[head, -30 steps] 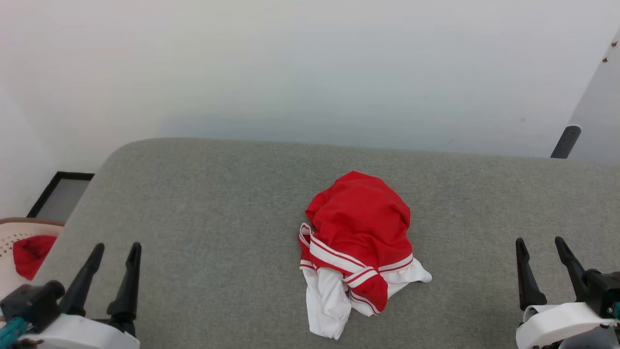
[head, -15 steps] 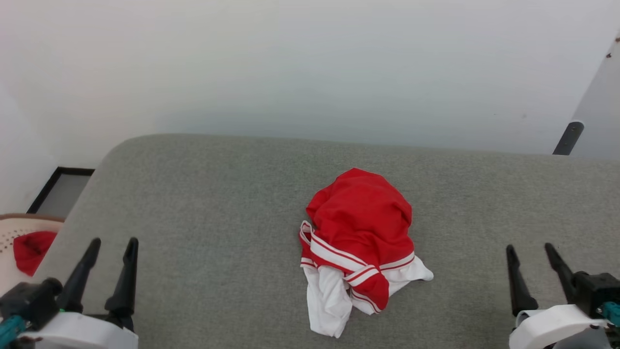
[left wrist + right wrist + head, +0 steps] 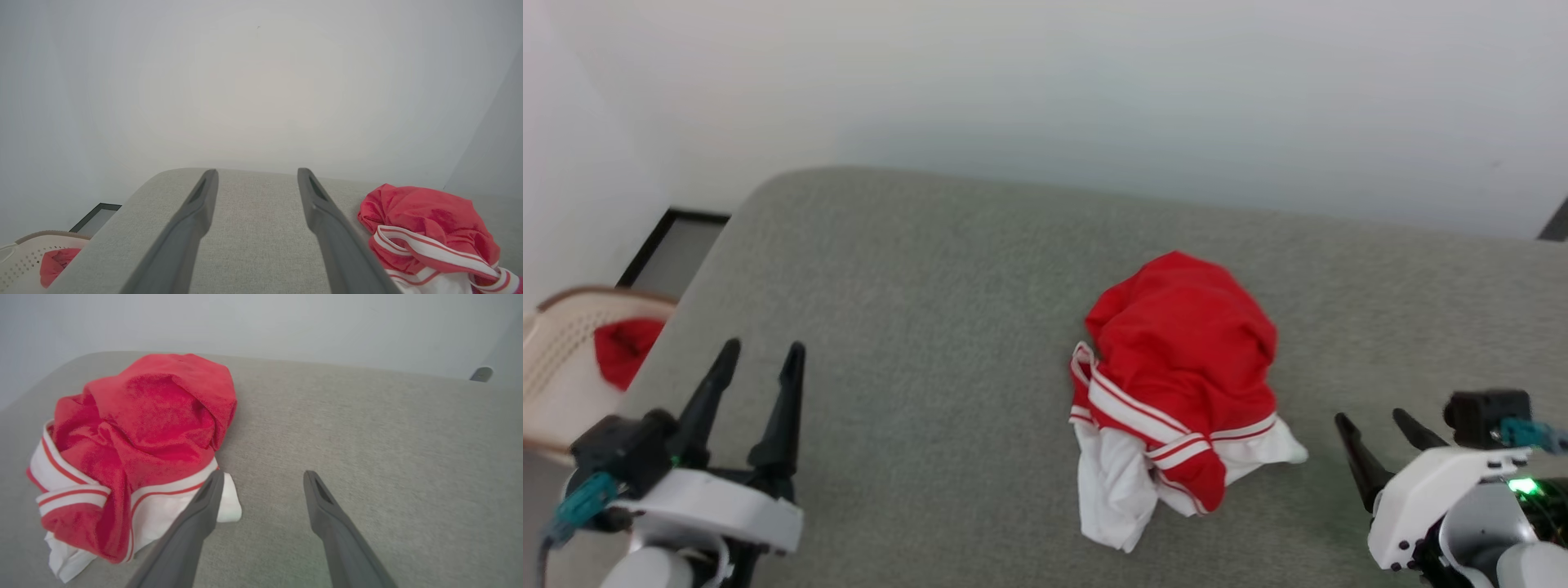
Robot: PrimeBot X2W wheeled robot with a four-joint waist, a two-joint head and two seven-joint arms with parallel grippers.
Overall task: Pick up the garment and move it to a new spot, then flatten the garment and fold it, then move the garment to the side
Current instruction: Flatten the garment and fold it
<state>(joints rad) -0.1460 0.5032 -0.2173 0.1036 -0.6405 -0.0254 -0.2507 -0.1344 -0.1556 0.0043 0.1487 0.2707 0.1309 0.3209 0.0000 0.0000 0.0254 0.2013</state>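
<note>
Both sit at the near edge: left claw [image 3: 764,347] and right claw [image 3: 1370,416], jaws spread wide, nothing in them. Further in, the garment [image 3: 1176,367] lies in a crumpled heap around the middle of the table [image 3: 915,286], nearer the right claw (white sleeve end closest). Looks like nothing's done yet: pickup, move, flatten, fold and set-aside are all left.

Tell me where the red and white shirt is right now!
In the head view, the garment lies crumpled on the grey fabric surface, right of middle, nearer the right gripper than the left gripper.
</note>
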